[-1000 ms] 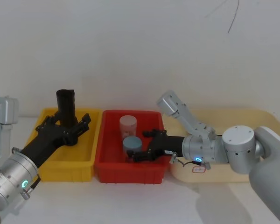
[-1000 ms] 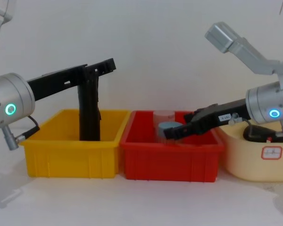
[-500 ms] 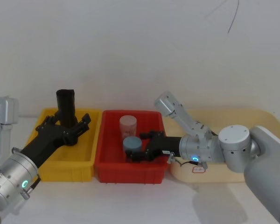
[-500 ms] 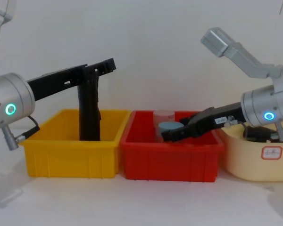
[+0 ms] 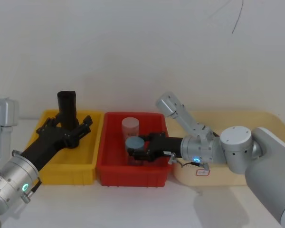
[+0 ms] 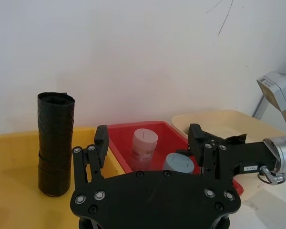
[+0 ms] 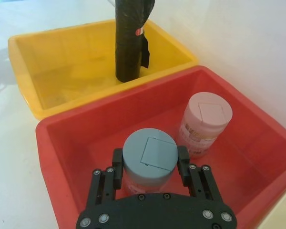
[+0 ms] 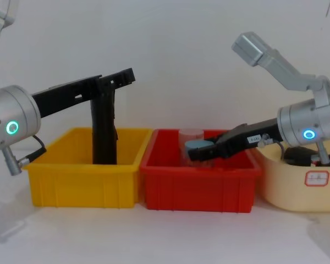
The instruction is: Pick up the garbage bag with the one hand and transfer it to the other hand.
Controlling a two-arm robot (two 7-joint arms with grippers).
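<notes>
- Bag (image 5: 66,107): found standing upright in the yellow bin (image 5: 71,173), which adjoins the red bin (image 5: 133,176) on the robot's left. A red-and-white sticker is noted on it in the right wrist view. It is judged not yet lifted, as its base is seen resting on the bin floor.
- Left gripper (image 5: 69,121): held over the yellow bin, left of the red bin, level with the upper part of the bag in the chest view. Its fingers are spread apart and nothing is held. In the head view the bag appears between them; in the left wrist view it appears off to one side. Whether the bag is truly bracketed cannot be told, and no contact is seen.
- Right gripper (image 7: 149,160): reached into the red bin, its fingers pressed against both sides of the grey jar (image 5: 134,142). A grip on that jar is judged likely.
- Done: nothing of the task can be confirmed as complete.
- Left to do: the bag to be grasped and raised clear of the yellow bin, carried towards the red bin side, and handed over. The receiving fingers would first have to be freed of the grey jar.
</notes>
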